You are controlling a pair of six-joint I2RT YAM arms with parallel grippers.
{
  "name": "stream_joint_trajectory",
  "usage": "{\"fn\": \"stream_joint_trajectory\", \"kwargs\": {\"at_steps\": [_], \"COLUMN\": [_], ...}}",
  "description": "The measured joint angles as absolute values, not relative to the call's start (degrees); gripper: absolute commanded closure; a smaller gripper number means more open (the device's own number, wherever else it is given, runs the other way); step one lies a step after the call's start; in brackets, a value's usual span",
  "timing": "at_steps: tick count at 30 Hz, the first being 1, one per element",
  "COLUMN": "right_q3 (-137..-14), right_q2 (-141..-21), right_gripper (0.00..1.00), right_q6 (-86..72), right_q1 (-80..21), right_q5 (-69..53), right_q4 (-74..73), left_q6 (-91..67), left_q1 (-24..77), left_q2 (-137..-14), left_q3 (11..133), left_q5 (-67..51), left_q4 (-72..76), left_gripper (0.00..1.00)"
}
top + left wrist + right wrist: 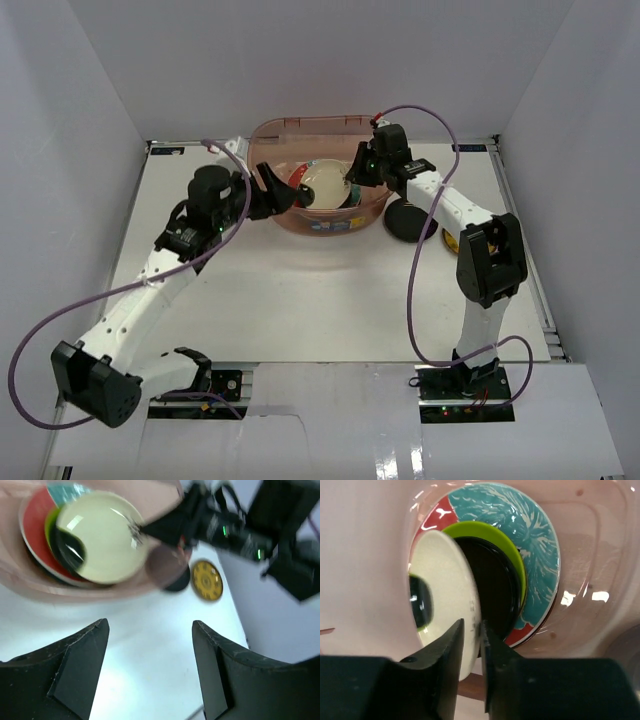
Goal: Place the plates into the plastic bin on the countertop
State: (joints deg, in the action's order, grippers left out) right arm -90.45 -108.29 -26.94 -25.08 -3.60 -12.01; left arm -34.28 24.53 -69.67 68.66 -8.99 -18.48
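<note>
The plastic bin [318, 128] stands at the back of the countertop [320, 300]. Inside it lie a red plate with teal flowers [520, 525], a lime green plate [490, 532] and a glossy black plate [492, 585]. A cream plate [445, 590] stands tilted over them, and my right gripper [472, 630] is shut on its rim. This gripper [350, 180] reaches in over the bin's right side. My left gripper [150, 622] is open with nothing between its fingers. It hovers at the bin's left rim [290, 190].
A black plate [403, 220] and a yellow-patterned plate [206, 580] lie on the countertop just right of the bin, under the right arm. White walls close in the back and both sides.
</note>
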Motion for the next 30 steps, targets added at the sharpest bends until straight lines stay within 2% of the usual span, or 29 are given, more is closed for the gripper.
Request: {"fn": "stream_joint_trajectory", "kwargs": {"at_steps": [1,2,5,10,13,17,21,25,30], "right_q3": [-90.9,-91.2,-91.6,-90.4,-79.8,-58.7,-38.8,-28.2,-27.7], "right_q2": [-109.2,-109.8,-110.2,-105.5,-93.1,-71.6,-59.3,-60.2,-71.4], "right_gripper": [0.64,0.49,0.34,0.36,0.39,0.4,0.4,0.4,0.39], "right_q6": [-26.9,-27.0,-27.0,-26.4,-26.6,-30.3,-34.9,-38.0,-40.7], "right_q1": [-25.4,-25.6,-25.6,-24.3,-20.7,-3.4,15.7,23.3,26.1], "right_q5": [-3.5,-3.3,-2.6,-0.1,1.4,1.3,3.7,4.0,0.1], "right_q4": [-12.4,-12.7,-13.8,-13.9,-11.7,-5.3,-1.2,-0.7,5.0], "left_q6": [-34.9,-35.7,-38.7,-42.0,-41.2,-37.9,-33.0,-28.8,-24.9], "left_q1": [25.9,27.3,31.4,36.6,38.0,38.5,38.7,38.8,38.9], "left_q2": [-66.7,-63.8,-59.2,-55.4,-51.1,-42.9,-36.4,-33.6,-33.2], "left_q3": [64.4,60.0,47.5,35.8,34.7,34.6,35.8,38.0,38.4], "left_q5": [-9.4,-9.7,-10.0,-10.5,-12.0,-15.7,-18.9,-19.1,-15.2], "left_q4": [-16.9,-15.9,-15.0,-15.4,-14.7,-12.4,-12.0,-12.6,-15.9], "left_gripper": [0.22,0.23,0.23,0.23,0.23,0.19,0.14,0.12,0.12]}}
